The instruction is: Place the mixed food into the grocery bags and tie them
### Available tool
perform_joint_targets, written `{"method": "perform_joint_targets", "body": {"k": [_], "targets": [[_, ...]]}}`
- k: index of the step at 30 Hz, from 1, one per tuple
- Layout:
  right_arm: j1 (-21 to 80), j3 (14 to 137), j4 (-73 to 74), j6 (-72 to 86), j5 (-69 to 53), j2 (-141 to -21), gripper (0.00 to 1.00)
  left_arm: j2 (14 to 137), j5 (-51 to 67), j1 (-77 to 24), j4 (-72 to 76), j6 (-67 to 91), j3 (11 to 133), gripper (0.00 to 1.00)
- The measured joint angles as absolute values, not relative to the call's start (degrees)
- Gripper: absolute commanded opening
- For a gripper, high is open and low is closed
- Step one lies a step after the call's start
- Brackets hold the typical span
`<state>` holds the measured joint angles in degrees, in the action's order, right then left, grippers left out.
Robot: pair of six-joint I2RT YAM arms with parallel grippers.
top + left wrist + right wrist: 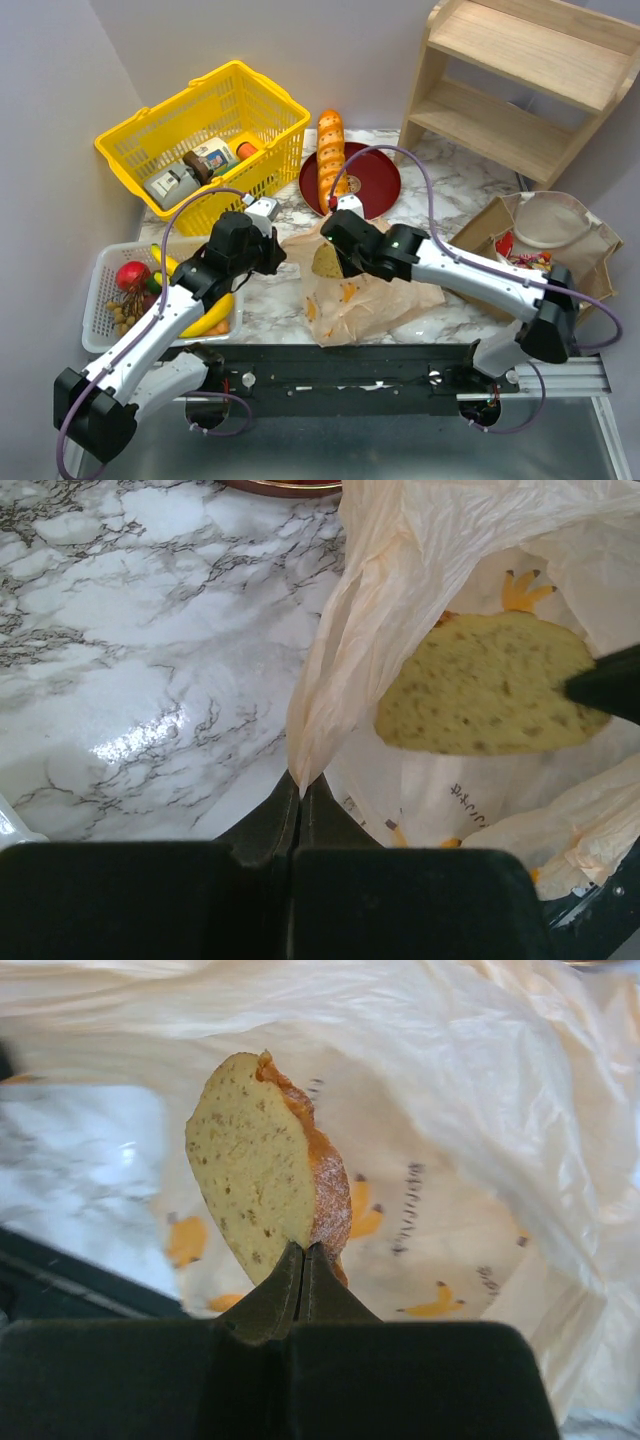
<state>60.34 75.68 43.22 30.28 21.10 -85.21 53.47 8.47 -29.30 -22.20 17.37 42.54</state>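
Left gripper [300, 788] pinches rim of thin translucent tan plastic bag [350, 630]. Right gripper [302, 1253] clamps flat speckled pale yellow bun half [250, 1175], edge-up, just right of that rim, at bag mouth.

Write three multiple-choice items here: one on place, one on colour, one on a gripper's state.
1. The long segmented orange-brown loaf lies: A on the round red plate; B in the white mesh tray; C in the brown paper bag.
2. The wire-look plastic basket is: A blue; B yellow; C green.
3. The left gripper is: A open; B out of view; C shut on the thin translucent tan plastic bag.
Key: 1A, loaf overlaps the plate; 2B, its walls are yellow; 3C, jaws pinch the bag's edge.
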Motion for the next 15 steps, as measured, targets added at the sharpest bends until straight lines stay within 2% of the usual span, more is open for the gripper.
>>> {"method": "perform_joint_targets", "body": {"k": [9, 11, 12, 15], "targets": [[60.25, 85.30, 64.10, 36.21, 41.21, -99.00, 0.01, 50.00, 10.15, -29.26, -20.23, 17.32, 41.95, 0.00], [60.07, 85.78, 68.23, 37.74, 44.18, -100.36, 0.07, 49.39, 10.15, -29.26, -19.97, 17.32, 41.76, 0.00], [59.86, 85.80, 69.87, 38.24, 45.21, -100.75, 0.28, 49.25, 10.15, -29.26, -19.84, 17.32, 41.71, 0.00], [59.59, 85.89, 71.99, 37.76, 45.54, -101.03, 0.78, 49.25, 10.15, -29.26, -19.68, 17.34, 41.67, 0.00]]}}
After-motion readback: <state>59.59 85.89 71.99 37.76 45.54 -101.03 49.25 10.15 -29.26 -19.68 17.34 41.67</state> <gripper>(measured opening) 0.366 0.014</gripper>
